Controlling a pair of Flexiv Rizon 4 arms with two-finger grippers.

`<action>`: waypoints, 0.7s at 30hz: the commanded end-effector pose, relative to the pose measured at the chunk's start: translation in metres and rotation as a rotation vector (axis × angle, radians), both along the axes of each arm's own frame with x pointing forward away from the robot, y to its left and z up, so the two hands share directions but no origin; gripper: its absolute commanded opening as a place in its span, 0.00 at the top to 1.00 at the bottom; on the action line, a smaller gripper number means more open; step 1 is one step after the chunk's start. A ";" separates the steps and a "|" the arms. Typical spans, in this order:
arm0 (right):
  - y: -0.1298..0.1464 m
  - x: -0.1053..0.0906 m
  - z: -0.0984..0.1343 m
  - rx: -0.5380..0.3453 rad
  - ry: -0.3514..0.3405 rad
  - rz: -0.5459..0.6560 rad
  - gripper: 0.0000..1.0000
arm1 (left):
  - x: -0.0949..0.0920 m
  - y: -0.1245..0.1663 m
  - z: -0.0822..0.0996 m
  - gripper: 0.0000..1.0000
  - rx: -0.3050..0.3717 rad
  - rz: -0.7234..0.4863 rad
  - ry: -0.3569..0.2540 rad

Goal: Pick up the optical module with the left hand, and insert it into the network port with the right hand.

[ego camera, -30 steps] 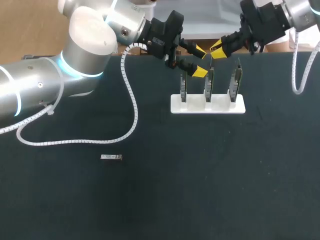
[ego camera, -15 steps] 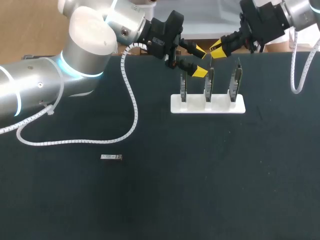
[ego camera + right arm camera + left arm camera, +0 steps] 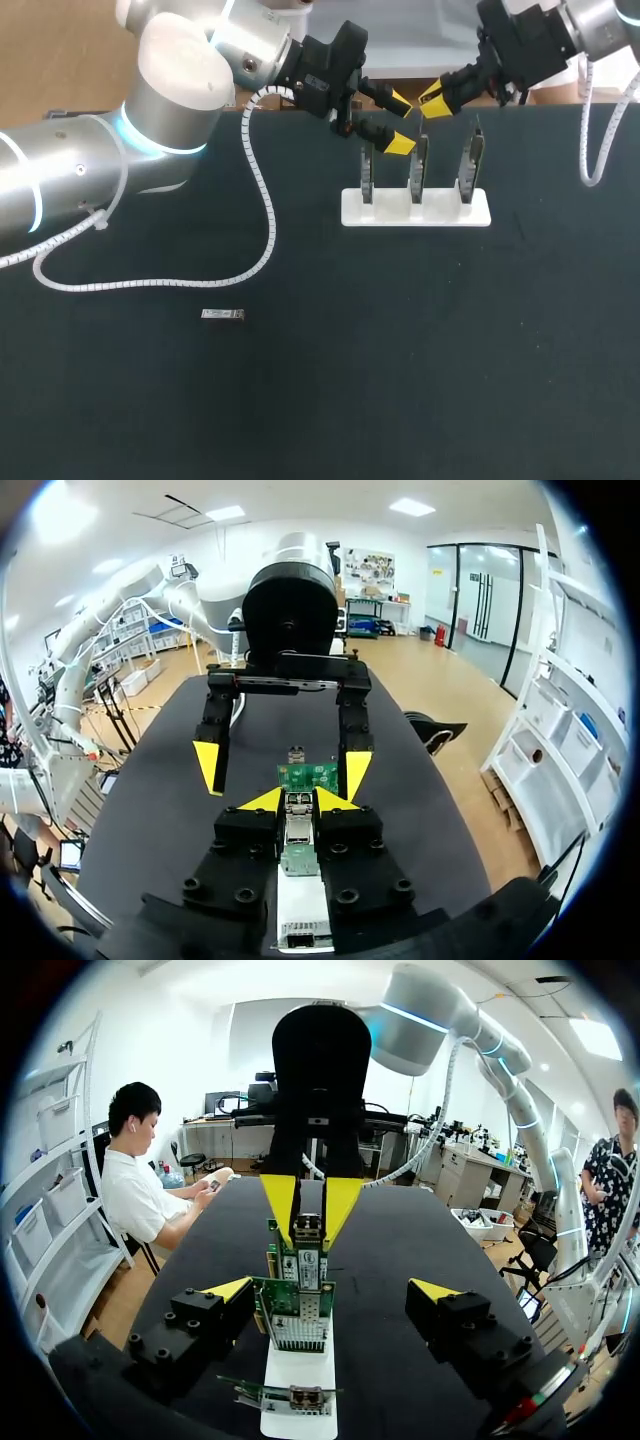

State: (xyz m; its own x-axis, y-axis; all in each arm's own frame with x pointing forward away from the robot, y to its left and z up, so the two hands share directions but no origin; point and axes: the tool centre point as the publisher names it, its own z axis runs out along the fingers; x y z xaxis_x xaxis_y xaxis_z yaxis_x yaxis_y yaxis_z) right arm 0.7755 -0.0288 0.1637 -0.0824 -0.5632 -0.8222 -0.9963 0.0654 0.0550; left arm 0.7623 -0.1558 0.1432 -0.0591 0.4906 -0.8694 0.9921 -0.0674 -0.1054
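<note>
We see a black tabletop point(image 3: 400, 380), a white stand point(image 3: 415, 212) bearing green boards point(image 3: 268, 1305), and a silvery optical module point(image 3: 222, 315).

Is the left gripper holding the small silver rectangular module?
No, the small silver rectangular module lies alone on the black table, far from the open left gripper by the white stand.

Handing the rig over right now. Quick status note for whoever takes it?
Left gripper: open, empty, above the left end of the white stand.
Right gripper: above the back of the stand; grip state unclear.
Optical module: flat on the table, well front-left of the stand, away from both grippers.
Done: another module brought to a port on the stand's middle card.
Left: left arm picks up the module, right arm inserts it into a port on the stand's cards.
</note>
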 end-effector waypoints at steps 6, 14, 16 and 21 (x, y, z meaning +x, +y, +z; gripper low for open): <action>0.000 -0.002 -0.004 -0.006 0.011 -0.008 1.00 | 0.000 0.000 0.000 0.00 0.003 0.001 0.000; -0.001 -0.003 -0.004 -0.007 0.002 -0.016 0.00 | 0.000 0.000 0.000 0.00 0.003 0.001 0.000; -0.001 -0.003 -0.003 -0.006 0.000 -0.022 0.00 | 0.000 0.000 0.000 0.00 0.003 0.001 0.000; -0.004 -0.003 0.000 0.000 -0.003 -0.032 0.00 | 0.000 0.000 0.000 0.00 0.003 0.001 0.000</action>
State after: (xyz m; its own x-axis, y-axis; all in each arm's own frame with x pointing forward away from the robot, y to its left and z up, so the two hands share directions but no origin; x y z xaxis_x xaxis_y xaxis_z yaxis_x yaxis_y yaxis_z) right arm 0.7767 -0.0306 0.1620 -0.0978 -0.5631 -0.8206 -0.9943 0.0902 0.0567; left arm 0.7623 -0.1558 0.1432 -0.0591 0.4906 -0.8694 0.9921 -0.0674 -0.1054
